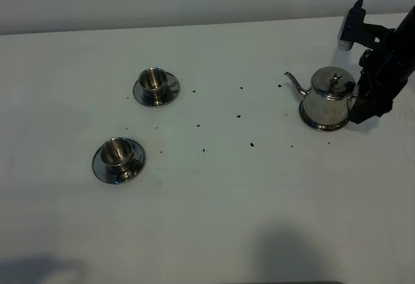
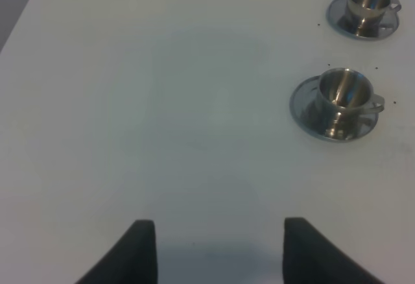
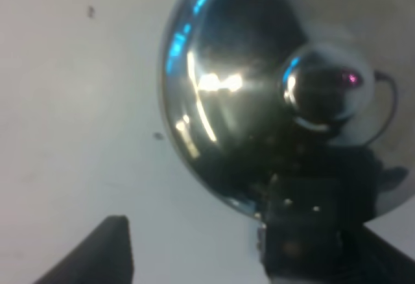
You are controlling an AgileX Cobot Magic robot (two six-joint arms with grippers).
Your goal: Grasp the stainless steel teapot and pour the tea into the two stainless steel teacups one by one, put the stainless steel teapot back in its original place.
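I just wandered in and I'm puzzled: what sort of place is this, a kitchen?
Probably a robot test bench, not a kitchen: a plain white table holds a steel teapot and two steel teacups on saucers, and a black robot arm carrying a camera stands beside the pot.

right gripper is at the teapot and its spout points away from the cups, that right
Not quite. The spout points toward the cups, not away from them, as the exterior high view shows. The right gripper is indeed at the teapot.
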